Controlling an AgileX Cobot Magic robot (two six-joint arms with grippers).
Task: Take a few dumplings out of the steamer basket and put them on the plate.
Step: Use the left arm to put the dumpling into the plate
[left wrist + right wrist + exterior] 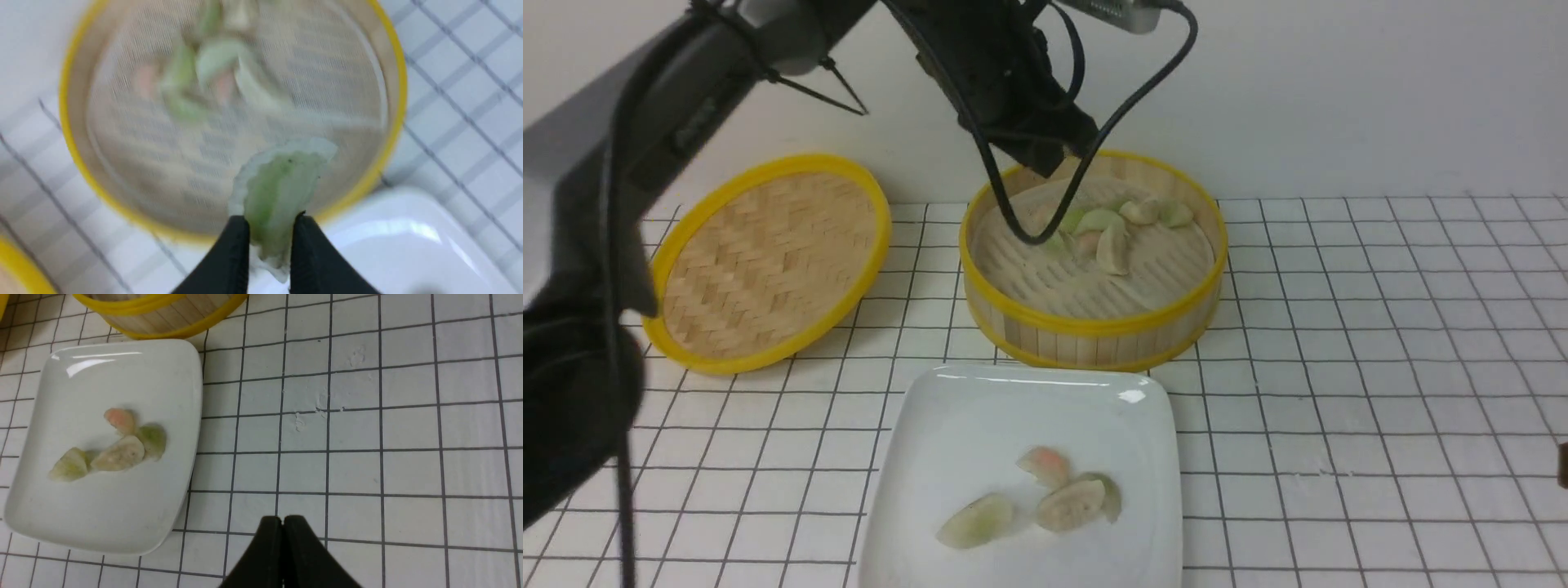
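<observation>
My left gripper (269,218) is shut on a pale green dumpling (282,183) and holds it in the air above the steamer basket (69,134), near its rim on the plate's side. In the front view this gripper (1052,162) hangs over the basket's (1094,328) far part. Several dumplings (1112,230) lie in the basket. The white plate (1013,408) sits in front of the basket with several dumplings (1068,505) on it, which also show in the right wrist view (118,454). My right gripper (283,519) is shut and empty over the tiles, to the right of the plate (102,514).
The shallow woven lid (768,261) leans tilted at the back left, left of the basket. The surface is white tile with a dark grid (1380,367). A white wall stands right behind the basket and the lid. The left arm's cable (1013,220) dangles above the basket.
</observation>
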